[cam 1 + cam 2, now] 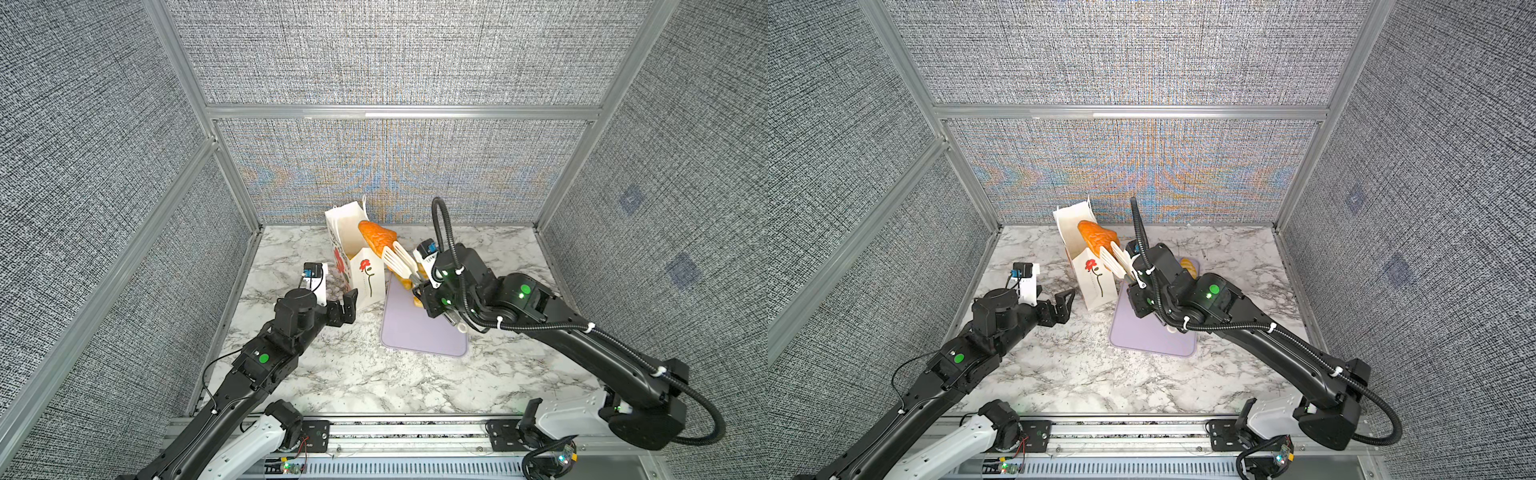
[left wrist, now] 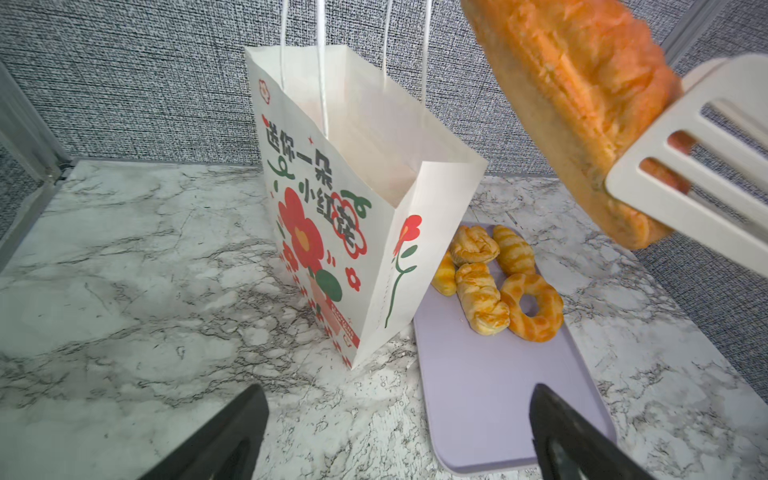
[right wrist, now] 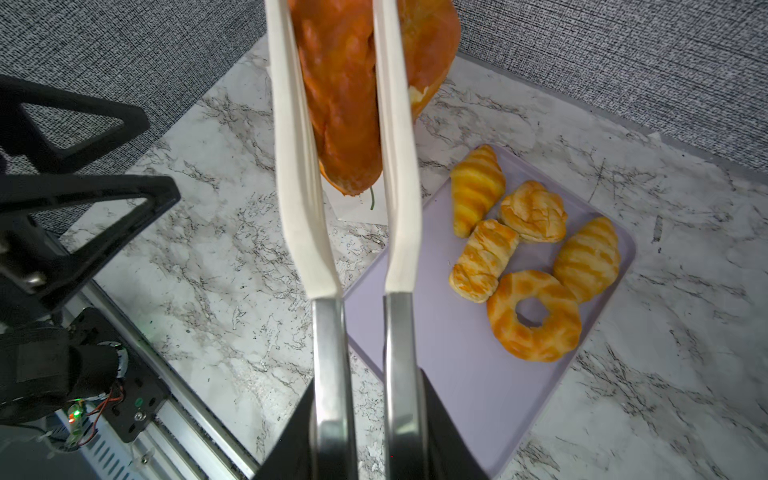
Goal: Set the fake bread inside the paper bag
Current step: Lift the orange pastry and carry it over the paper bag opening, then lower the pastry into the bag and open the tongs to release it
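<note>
Orange-brown pastry (image 2: 582,104): one end cut off by the frame edge in both wrist views. Tongs (image 2: 685,199): handles ran out of the left wrist view, tips out of the right wrist view. Paper bag (image 2: 332,216): string handles (image 2: 321,62) cropped by the frame edge; floor of the interior unseen in every view; almost wholly hidden behind pastry and tongs in the right wrist view. Yellow pastries (image 1: 1188,268): mostly covered by the right arm (image 1: 1258,332) in both top views, number there not determinable. One croissant (image 2: 444,276): partly behind the bag. Tray (image 1: 419,336): far end under the right gripper (image 1: 417,293). Left gripper (image 2: 397,397): only finger ends in its wrist view.
</note>
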Robot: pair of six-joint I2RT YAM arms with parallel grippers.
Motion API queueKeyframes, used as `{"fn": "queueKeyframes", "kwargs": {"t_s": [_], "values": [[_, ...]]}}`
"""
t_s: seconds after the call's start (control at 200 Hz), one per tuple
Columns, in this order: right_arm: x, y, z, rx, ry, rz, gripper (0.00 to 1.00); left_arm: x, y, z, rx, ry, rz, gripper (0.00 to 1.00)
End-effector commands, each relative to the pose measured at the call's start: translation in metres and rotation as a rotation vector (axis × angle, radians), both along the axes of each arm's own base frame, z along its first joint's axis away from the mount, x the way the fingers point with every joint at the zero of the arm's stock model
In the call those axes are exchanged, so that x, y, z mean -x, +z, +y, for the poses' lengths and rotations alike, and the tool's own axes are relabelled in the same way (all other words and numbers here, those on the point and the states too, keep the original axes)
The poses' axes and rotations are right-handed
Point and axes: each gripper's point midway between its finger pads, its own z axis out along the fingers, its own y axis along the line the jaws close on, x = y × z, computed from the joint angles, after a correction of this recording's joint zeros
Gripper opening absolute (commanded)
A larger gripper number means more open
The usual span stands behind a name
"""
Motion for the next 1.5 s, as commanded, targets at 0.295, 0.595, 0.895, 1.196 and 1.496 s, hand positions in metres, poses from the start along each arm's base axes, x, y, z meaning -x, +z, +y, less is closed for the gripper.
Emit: {"fn": "queueKeyframes", "kwargs": {"t_s": [0.295, 0.595, 0.895, 1.196, 1.496], "values": [[-0.029, 0.023, 0.054, -0.128, 0.064, -0.016, 0.31, -0.006, -0.002, 0.03, -0.037, 0.07, -0.003, 0.99], [-0.048, 0.025, 0.065, -0.198, 0.059, 0.008, 0.31, -0.005, -0.01, 0.035, -0.046, 0.079, 0.011, 1.0], [-0.06, 0.019, 0.069, -0.225, 0.047, 0.029, 0.32, -0.005, -0.011, 0.035, -0.043, 0.08, 0.015, 1.0], [-0.069, 0.014, 0.074, -0.247, 0.06, 0.05, 0.32, -0.003, -0.014, 0.036, -0.033, 0.086, 0.023, 1.0], [-0.076, 0.009, 0.078, -0.256, 0.055, 0.055, 0.32, -0.004, -0.016, 0.033, -0.033, 0.075, 0.032, 1.0]]}}
